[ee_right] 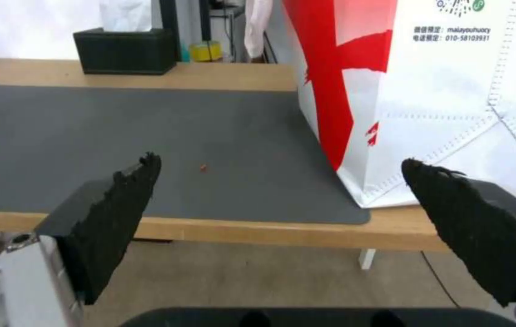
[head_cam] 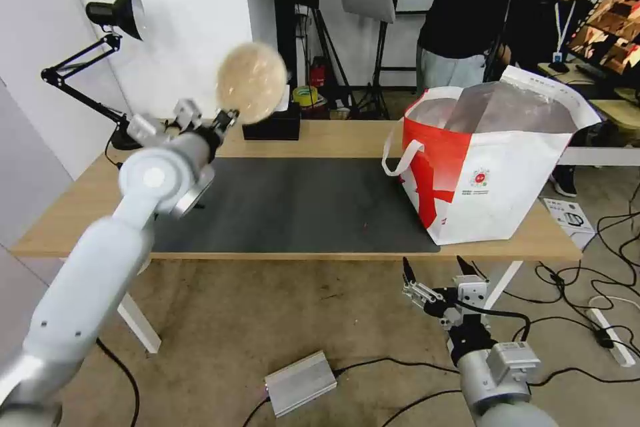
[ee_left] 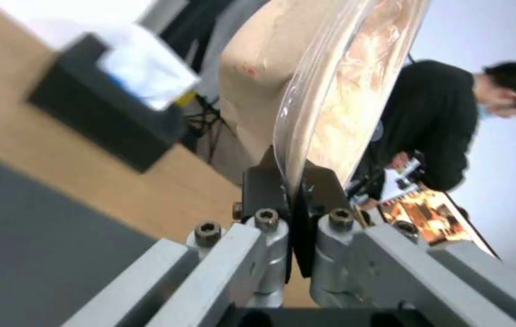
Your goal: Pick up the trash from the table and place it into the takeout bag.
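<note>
Paper-pulp bowl [head_cam: 251, 82] is up in the air, well above the tabletop [head_cam: 333, 138] and well to the left of the takeout bag [head_cam: 490, 167], tipped on edge. Your left gripper [head_cam: 223, 121] has it by the rim only: in the left wrist view the fingers [ee_left: 267, 193] are clenched on the thin rim together with a clear plastic cover [ee_left: 343, 91]. That's the weak point. A rim pinch on a tilted bowl can pivot or slip if you swing fast toward the bag, and the plastic may slide out of the pinch. Any scraps inside could spill onto the dark grey mat [head_cam: 293, 203]; one red crumb [ee_right: 203, 168] lies on it already.

The bag's mouth is open but its foil lining [head_cam: 507, 107] leans inward, so a low approach could catch the near wall and shove the bag.

Right gripper [head_cam: 437, 270] hangs just off the near table edge, above tabletop height, in front of the bag, fingers spread wide, holding nothing.
</note>
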Controlling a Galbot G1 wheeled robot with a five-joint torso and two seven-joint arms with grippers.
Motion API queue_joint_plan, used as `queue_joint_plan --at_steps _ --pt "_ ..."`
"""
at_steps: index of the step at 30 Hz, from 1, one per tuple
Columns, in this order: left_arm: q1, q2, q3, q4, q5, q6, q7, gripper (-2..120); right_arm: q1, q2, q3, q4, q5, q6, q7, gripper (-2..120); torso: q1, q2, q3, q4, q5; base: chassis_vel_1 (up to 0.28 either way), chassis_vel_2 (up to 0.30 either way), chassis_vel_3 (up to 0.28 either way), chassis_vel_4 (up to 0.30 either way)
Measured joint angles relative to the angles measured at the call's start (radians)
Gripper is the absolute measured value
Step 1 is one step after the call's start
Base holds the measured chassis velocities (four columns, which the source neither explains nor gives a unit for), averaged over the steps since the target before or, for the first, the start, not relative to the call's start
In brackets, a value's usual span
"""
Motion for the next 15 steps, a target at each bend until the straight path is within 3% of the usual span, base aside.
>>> queue_joint_plan --at_steps 4,15 --pt "-0.114 -0.066 0.111 0.074 0.000 -0.007 0.002 0 0.000 0.000 0.000 0.000 0.000 0.000 0.000 100 0.000 0.000 0.000 -0.0003 0.0002 0.000 0.000 0.000 0.000" --pt "-0.257 -0.208 0.245 0.225 0.015 -0.020 0.020 0 0.000 0.000 0.000 0.000 0.000 0.000 0.000 100 0.000 0.000 0.000 0.0000 0.0001 0.000 0.000 0.000 0.000"
